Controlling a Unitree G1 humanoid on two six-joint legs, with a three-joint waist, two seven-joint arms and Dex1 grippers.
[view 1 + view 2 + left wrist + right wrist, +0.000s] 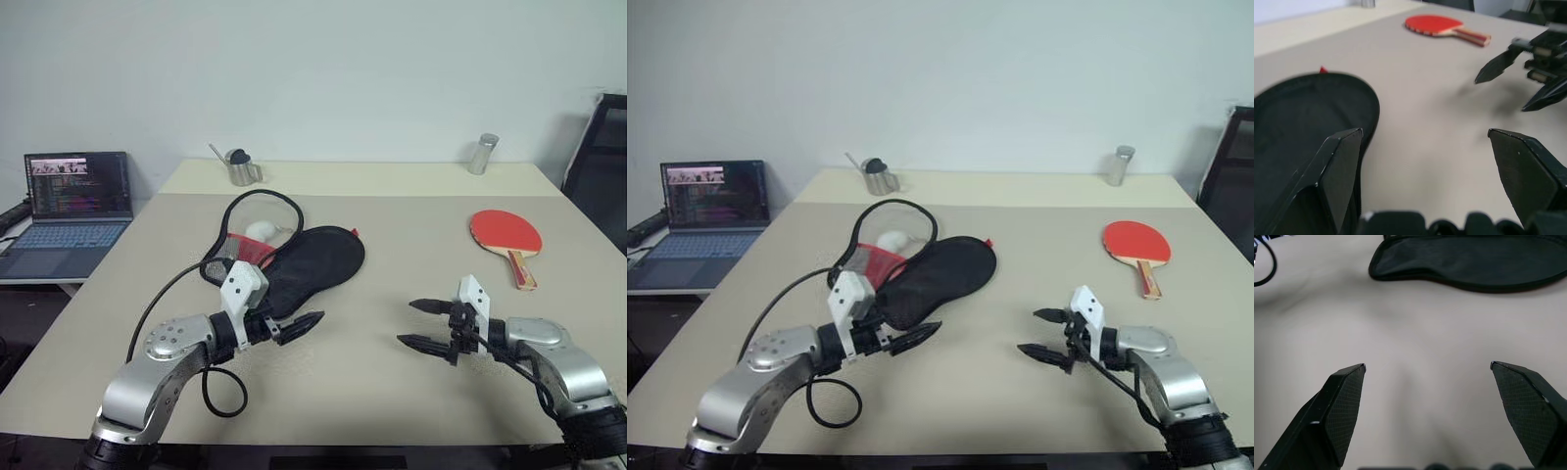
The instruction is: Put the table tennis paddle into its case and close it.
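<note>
So the table tennis paddle (505, 235) was lying red face up on the beige surface (392, 294), far right side, well away from its case (313, 264). The case sat unzipped near the middle-left, black lining showing. Left end effector (299, 327) hovered just beside the case's near edge, fingers spread wide, holding nothing. Right end effector (423, 324) was wide open too, empty, over bare surface.

One paddle (506, 235), one case (313, 264), one laptop (69, 211), two metal cups (241, 168).
</note>
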